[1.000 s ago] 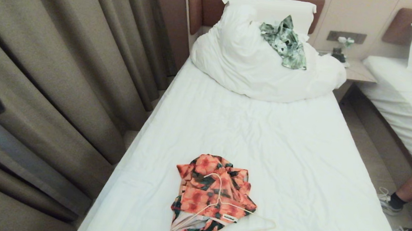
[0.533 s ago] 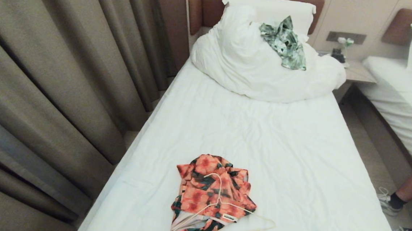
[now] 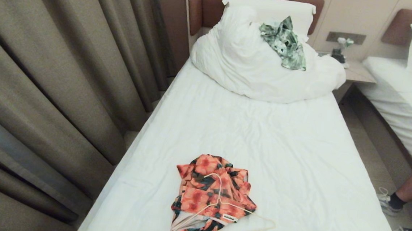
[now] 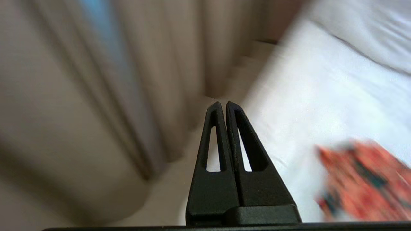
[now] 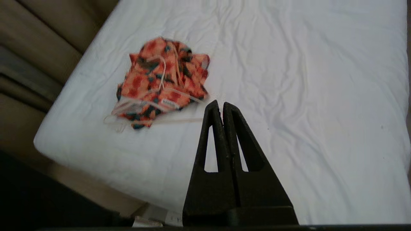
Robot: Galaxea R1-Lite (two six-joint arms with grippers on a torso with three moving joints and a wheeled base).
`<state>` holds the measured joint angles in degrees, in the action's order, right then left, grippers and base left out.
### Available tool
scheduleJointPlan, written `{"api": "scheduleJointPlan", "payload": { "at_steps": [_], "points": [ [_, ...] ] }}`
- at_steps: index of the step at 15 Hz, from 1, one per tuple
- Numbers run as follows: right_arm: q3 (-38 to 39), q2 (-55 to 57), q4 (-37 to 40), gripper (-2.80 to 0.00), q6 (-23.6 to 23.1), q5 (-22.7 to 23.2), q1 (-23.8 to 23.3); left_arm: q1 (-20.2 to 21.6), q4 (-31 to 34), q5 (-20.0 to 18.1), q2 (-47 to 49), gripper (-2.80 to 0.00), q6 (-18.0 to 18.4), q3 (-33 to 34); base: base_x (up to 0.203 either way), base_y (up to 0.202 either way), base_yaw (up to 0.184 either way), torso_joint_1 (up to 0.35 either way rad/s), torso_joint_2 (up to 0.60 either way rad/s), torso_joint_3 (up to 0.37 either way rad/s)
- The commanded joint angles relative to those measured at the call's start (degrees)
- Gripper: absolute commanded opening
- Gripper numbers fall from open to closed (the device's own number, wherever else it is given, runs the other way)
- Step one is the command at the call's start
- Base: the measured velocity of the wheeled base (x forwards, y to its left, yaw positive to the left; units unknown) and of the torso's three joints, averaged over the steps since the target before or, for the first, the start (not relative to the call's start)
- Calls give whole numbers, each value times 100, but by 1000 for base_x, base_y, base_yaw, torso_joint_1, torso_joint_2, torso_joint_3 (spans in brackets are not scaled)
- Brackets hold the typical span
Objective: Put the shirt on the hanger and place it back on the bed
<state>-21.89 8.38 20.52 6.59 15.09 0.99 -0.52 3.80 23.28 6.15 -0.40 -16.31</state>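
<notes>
The left end effector is held up beside the bed, near the curtain, with its fingers pressed together and nothing in them. The right end effector is held above the white sheet, closed and empty too. The shirt is seen crumpled at the near end of the bed. The hanger is laid on top of it.

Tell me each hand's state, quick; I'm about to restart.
Left hand: closed, holding nothing.
Right hand: closed, holding nothing.
</notes>
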Motion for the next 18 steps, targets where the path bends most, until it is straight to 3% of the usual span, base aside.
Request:
{"api": "scheduleJointPlan", "payload": {
  "at_steps": [1,3,6,8,10,13,18],
  "points": [
    [727,-694,-584,-280,141,-5,-36,8,-32,-846,-595,-280,-9,617,0,0,0,0,0,0],
    [1236,-832,-1325,-280,295,-140,-45,8,-222,-1199,-613,-280,-6,1047,0,0,0,0,0,0],
    [1903,-846,-2161,-280,300,-355,-46,8,-398,-1370,-615,-280,146,1394,0,0,0,0,0,0],
    [1969,-847,-2278,-280,227,-667,-46,8,-378,-1613,-615,-280,158,1392,0,0,0,0,0,0],
    [1969,-847,-2273,-280,-102,-855,-46,8,-379,-1916,-615,-280,562,1453,0,0,0,0,0,0],
    [1967,-847,-2265,-280,-560,-1774,-46,8,-389,-1950,-615,-280,753,1464,0,0,0,0,0,0],
    [2194,-847,-2069,-280,-519,-1536,-46,8,-390,-1959,-615,-280,753,1464,0,0,0,0,0,0]
  ]
}}
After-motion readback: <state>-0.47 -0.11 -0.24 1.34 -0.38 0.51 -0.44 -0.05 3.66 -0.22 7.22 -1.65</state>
